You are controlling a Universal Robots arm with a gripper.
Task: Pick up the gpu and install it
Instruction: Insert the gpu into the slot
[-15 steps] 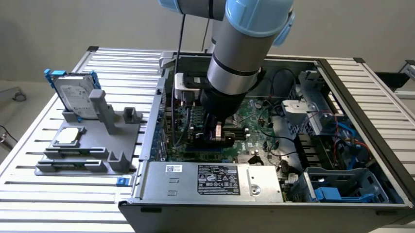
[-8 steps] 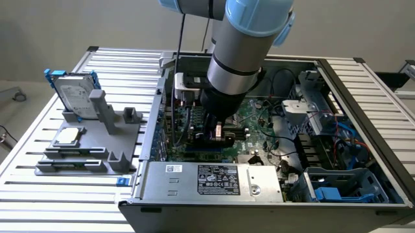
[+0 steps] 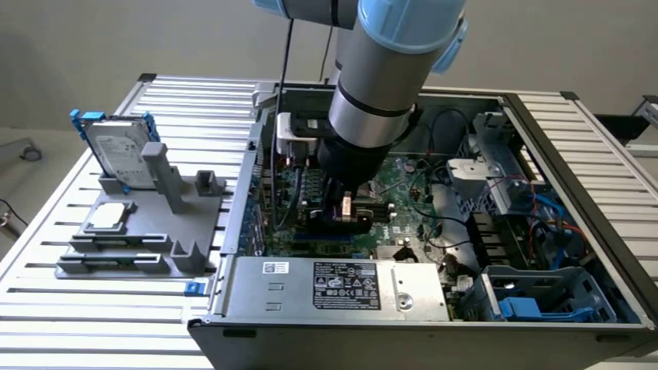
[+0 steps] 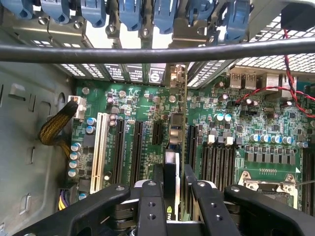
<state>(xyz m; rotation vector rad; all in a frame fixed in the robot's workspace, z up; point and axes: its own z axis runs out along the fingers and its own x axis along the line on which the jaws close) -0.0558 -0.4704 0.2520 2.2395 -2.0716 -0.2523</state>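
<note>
Green motherboard (image 4: 246, 147) lines the floor of the open computer case (image 3: 340, 293), and the gripper (image 4: 173, 172) is down inside it, over the row of long black slots (image 4: 135, 147). Its jaws are drawn in narrow on the gpu (image 4: 170, 164), with a black finger (image 4: 151, 201) pressed to each flat face.

Judging by this, the pick-up is done and the install step is in hand. The card hangs in the case just above or at the slots, well apart from the grey holder (image 3: 134, 231) out on the slatted counter (image 3: 62, 308), where the hard drive (image 3: 119, 150) with the blue frame and the small flat drive (image 3: 110, 216) sit. Whether the card's bottom edge has entered a slot is hidden by the fingers.

The card stands on edge, so the wrist view sees it as a thin strip. Its long axis runs parallel to the slots, from the gripper toward the rear wall of the case with its row of blue clips (image 4: 133, 12), and its far end points at that wall.

Seating it calls for the bottom edge to sit square over one slot, the far end to meet a rear opening, and then a straight, even push down. Any tilt would likely jam it.
</note>
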